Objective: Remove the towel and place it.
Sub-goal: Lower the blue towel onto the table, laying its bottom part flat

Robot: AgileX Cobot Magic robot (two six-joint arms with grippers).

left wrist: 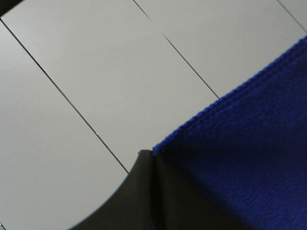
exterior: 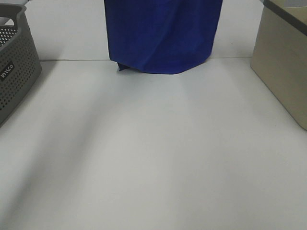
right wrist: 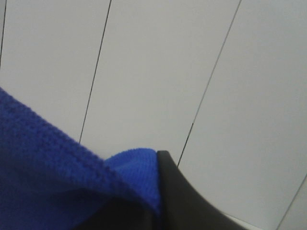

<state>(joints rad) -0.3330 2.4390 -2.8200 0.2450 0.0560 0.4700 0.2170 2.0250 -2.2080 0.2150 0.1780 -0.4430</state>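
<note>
The royal-blue towel (exterior: 163, 33) hangs as a wide sheet at the back middle of the exterior high view. Its top runs out of that picture, and its lower edge reaches the back of the white table (exterior: 153, 153). Neither gripper shows in that view. In the left wrist view my left gripper (left wrist: 149, 156) is shut, its dark fingers pinching a corner edge of the towel (left wrist: 249, 143). In the right wrist view my right gripper (right wrist: 158, 160) is shut too, with a fold of the towel (right wrist: 48, 167) clamped beside its dark finger. Pale seamed panels lie behind both.
A grey perforated basket (exterior: 14, 72) stands at the table's left edge. A beige box (exterior: 283, 62) stands at the right edge.
</note>
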